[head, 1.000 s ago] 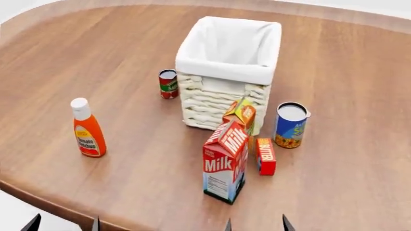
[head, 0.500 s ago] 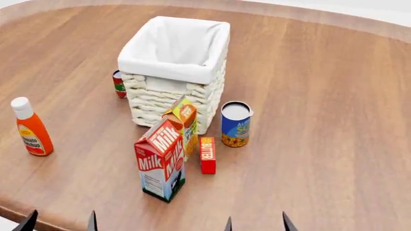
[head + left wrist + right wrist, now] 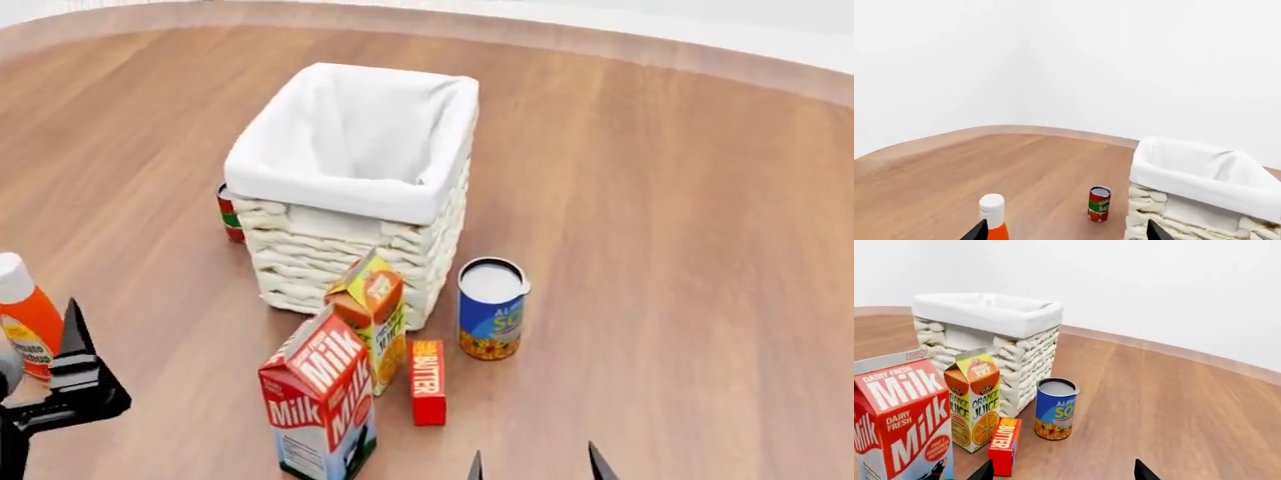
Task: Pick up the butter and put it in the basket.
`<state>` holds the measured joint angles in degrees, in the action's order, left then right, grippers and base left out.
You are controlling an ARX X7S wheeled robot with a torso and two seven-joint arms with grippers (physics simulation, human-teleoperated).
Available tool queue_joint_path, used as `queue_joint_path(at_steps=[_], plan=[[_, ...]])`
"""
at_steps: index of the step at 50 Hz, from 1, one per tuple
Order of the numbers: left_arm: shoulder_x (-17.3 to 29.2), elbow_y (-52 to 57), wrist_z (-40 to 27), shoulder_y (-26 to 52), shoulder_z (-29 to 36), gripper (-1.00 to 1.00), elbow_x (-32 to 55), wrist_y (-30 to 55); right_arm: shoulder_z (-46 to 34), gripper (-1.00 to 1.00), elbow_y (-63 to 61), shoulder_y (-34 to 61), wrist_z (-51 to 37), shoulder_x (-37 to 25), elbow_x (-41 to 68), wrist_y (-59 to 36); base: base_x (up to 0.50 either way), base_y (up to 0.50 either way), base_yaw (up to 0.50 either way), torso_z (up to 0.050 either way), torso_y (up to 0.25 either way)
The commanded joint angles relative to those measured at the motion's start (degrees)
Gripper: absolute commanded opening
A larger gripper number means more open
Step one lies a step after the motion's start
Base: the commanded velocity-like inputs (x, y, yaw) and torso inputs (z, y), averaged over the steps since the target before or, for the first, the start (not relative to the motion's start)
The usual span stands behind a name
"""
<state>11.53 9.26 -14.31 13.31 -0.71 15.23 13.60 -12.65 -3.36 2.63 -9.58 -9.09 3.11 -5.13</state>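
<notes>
On table (image 3: 694,200): butter (image 3: 427,381), "BUTTER" in white, lies beside "ORANGE JUICE" carton (image 3: 974,397) and "Milk" carton (image 3: 320,405), near basket (image 3: 354,190). Right gripper (image 3: 534,465) fingertips spread, empty; left gripper (image 3: 1064,232) likewise parted

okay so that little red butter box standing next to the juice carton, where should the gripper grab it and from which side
Grip the butter across its two broad faces near the top, coming down from above. It stands on a narrow edge, slim and upright, so the jaws can span its thin width. The orange juice carton sits close on one side, so that finger has little room; the side toward the blue can looks freer. The right gripper seems nearest.
</notes>
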Motion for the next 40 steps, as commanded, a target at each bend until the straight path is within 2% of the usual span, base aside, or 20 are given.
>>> queue_joint_path(at_steps=[1,20,36,40], plan=[[1.4,3.7,-1.4,1.5,-2.5,1.00,2.1,2.9,-0.8,1.00,-2.0,-0.6,-0.7,-0.3,0.1,-1.3,0.48,0.13,0.00,0.000,0.000],[2.3,6.7,-2.4,1.0,-4.0,1.00,4.8,5.1,-1.5,1.00,-4.8,-1.3,-2.0,-0.9,0.1,-3.1,0.48,0.13,0.00,0.000,0.000],[2.4,4.5,-2.8,2.8,-4.9,1.00,5.9,4.9,-1.9,1.00,-3.8,-0.4,-2.7,-1.1,0.5,-3.2,0.01,0.00,0.00,0.000,0.000],[2.6,4.1,-2.5,3.2,-5.1,1.00,6.2,4.5,-2.0,1.00,-3.4,-0.1,-2.8,-1.1,0.7,-3.2,0.00,0.00,0.00,0.000,-0.213]])
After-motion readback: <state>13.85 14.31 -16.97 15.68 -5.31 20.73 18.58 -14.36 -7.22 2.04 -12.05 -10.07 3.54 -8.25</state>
